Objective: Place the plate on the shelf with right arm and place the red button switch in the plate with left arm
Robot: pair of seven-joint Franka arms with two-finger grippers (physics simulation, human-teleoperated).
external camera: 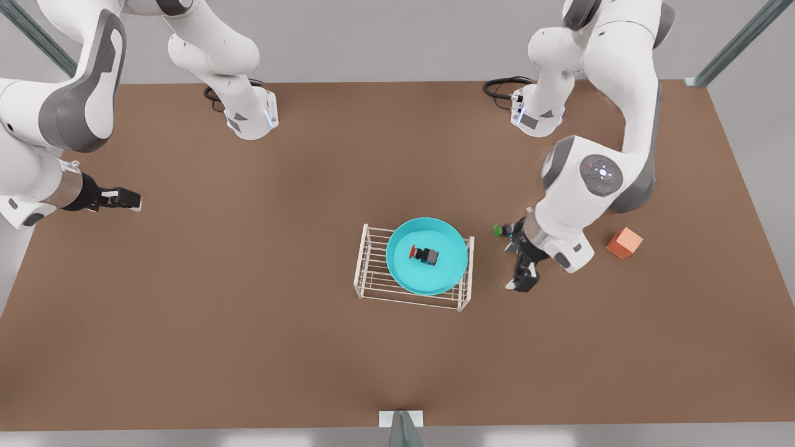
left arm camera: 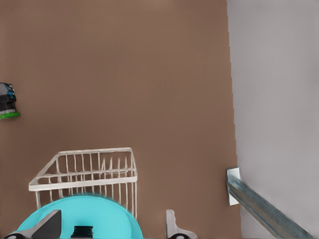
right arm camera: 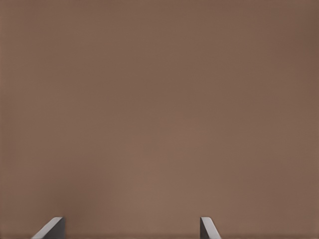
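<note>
while the red button switch (external camera: 425,254) is lying in the plate (external camera: 397,268) on the shelf (external camera: 371,276), the left jaws (external camera: 523,273) (beside the shelf) and right jaws (external camera: 127,198) (waiting far off) are gaping empty.

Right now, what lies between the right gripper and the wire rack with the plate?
Nothing. In the front view, the brown table is bare from the open right gripper, at that view's left, to the white wire rack.
</note>
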